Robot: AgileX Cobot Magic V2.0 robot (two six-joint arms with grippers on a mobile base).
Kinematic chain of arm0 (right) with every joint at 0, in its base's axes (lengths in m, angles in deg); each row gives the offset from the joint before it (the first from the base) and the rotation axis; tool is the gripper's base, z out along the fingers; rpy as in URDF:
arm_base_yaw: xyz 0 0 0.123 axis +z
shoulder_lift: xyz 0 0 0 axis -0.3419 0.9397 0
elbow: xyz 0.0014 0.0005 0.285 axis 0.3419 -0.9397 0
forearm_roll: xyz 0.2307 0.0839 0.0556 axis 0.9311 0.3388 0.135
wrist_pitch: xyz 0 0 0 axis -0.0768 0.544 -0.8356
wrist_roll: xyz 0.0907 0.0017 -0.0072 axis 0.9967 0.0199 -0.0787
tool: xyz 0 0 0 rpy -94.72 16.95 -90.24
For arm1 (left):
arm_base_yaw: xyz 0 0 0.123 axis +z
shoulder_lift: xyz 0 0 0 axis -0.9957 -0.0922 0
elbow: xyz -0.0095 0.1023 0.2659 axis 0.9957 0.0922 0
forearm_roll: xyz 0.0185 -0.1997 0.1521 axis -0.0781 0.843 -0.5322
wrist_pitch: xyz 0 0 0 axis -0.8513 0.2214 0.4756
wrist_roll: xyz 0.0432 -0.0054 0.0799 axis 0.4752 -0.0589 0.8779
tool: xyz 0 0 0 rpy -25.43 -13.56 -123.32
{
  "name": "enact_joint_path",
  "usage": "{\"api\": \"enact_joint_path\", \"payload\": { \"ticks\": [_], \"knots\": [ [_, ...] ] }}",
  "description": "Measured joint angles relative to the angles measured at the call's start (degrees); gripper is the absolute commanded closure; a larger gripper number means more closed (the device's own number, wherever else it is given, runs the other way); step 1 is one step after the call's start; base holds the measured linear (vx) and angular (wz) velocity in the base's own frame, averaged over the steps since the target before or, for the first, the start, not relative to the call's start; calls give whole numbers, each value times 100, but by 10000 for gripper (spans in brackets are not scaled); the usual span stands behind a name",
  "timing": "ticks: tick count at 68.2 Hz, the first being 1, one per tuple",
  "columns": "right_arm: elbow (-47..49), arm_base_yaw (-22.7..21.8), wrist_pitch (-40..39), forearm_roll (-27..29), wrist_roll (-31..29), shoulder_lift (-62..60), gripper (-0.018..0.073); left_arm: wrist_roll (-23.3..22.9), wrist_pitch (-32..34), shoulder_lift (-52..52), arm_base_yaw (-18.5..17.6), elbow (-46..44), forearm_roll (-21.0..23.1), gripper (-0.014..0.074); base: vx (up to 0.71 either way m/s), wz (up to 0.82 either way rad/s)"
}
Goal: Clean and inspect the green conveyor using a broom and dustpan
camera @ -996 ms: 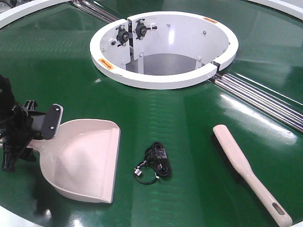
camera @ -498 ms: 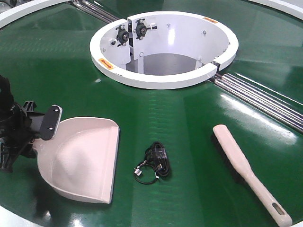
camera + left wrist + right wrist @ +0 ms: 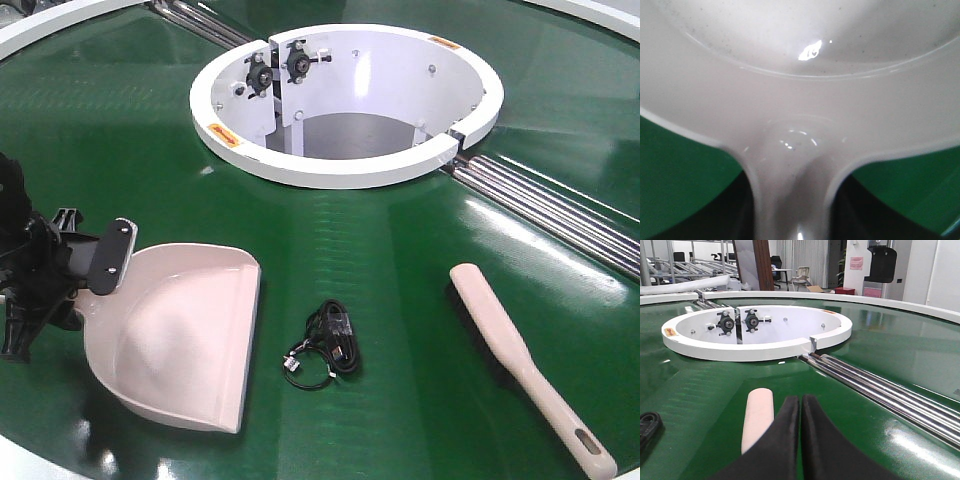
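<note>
Left gripper (image 3: 100,268): black body, angular ribbed housing; finger (image 3: 109,257) is flat black rectangular plate, rounded corners, pale rim. Right gripper (image 3: 800,400): two matte black fingers (image 3: 785,440), broad at base, tapering to rounded tips. Cables, markings indistinct.

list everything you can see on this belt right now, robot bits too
green conveyor: one, glossy dark green, lies under everything
hub: one, white ring, top centre of the belt
steel rollers: one band, silver, running from the hub to the right edge
dustpan: one, beige, front left, open lip facing right
cable bundle: one, black, between dustpan and broom
broom: one, beige with dark bristles, front right, lying flat
left gripper: one, black, closed on the dustpan's handle at the left edge
right gripper: one, black, fingers pressed together, empty, near one end of the broom
</note>
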Motion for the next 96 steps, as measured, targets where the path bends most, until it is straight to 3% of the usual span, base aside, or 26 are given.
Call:
{"api": "enact_joint_path", "payload": {
  "ticks": [21, 40, 96],
  "knots": [
    [0, 0, 0, 0, 0, 0, 568, -150, 0, 0, -59, 0, -63, 604, 0, 0],
    [0, 0, 0, 0, 0, 0, 568, -734, 19, 0, -209, 0, -560, 604, 0, 0],
    [0, 0, 0, 0, 0, 0, 568, -1141, -127, -280, -486, 0, -563, 604, 0, 0]
  ]
}}
